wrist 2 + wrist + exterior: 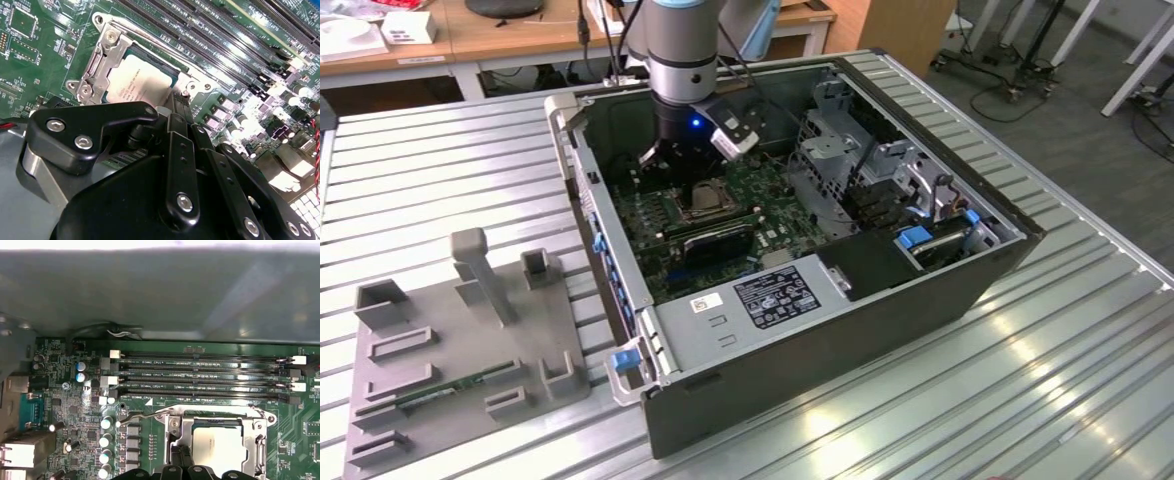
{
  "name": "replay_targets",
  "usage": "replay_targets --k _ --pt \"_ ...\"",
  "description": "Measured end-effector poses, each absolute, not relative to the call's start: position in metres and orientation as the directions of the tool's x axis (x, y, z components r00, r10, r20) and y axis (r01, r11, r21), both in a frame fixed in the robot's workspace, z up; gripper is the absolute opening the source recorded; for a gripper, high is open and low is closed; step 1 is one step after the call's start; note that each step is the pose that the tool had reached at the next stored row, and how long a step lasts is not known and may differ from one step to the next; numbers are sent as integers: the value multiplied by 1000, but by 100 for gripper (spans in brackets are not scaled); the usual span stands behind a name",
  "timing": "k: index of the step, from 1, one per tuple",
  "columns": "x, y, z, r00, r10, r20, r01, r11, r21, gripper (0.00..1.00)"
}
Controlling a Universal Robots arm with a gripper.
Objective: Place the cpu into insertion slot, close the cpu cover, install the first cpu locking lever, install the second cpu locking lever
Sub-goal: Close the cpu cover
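Second wrist view: gripper (178, 100) fingers (176, 117) pressed together, nothing seen between; tips at edge of cpu cover (100, 65), contact unclear. Cover lies flat over insertion slot (165, 64); cpu (142, 80) seated inside, metal top showing through window. First wrist view: thin locking lever (137, 415) beside cover corner. Exterior view: green motherboard (774, 190) upper middle of frame, inside open computer case (854, 330).

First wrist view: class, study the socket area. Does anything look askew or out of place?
The chip sits square under its metal frame. One oddity: a thin wire lever juts out sideways from the frame's corner, seemingly not hooked down.
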State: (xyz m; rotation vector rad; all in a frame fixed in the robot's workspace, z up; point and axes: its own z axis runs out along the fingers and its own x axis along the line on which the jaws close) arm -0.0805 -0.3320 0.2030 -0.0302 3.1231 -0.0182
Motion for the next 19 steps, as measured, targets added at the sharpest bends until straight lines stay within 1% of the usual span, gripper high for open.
replay_targets --k 19 --pt "-81 -332 198 -1000 -19 -18 -19 1000 -13 11"
